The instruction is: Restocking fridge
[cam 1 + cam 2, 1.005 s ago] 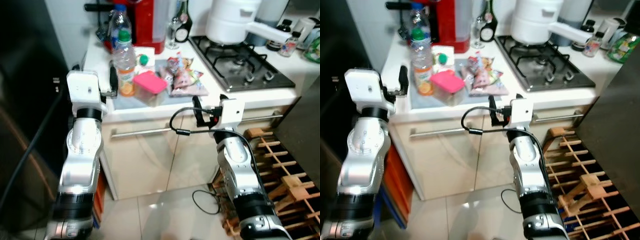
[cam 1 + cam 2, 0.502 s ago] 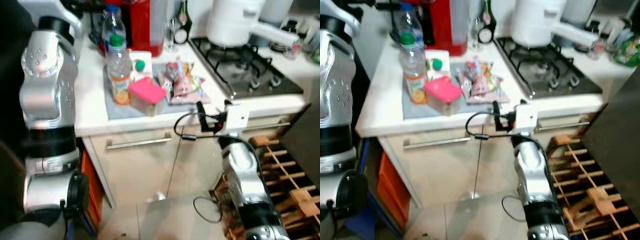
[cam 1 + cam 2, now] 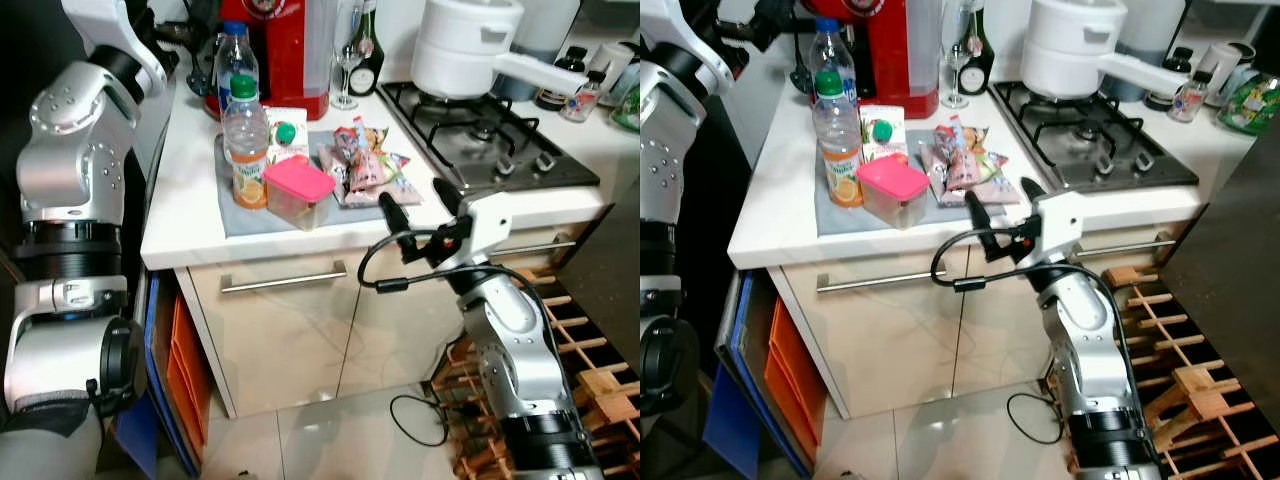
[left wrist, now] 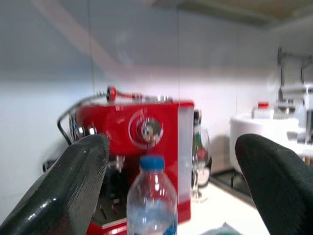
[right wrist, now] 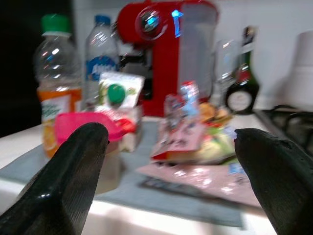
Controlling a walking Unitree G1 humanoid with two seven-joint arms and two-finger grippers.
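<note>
Bright, even light; blurry wrist views.

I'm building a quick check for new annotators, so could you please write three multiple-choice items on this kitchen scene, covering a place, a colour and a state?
1. Where is the white pot?
A. on the hob
B. on the floor
C. in the drawer

2. What colour is the lid of the small container?
A. blue
B. pink
C. black

3. How is the right gripper?
A. shut on a bottle
B. shut on a packet
C. open, holding nothing

Key: 1 A, it stands on the burner grates; 2 B, the lid is bright pink; 3 C, its fingers are spread before the counter.
</note>
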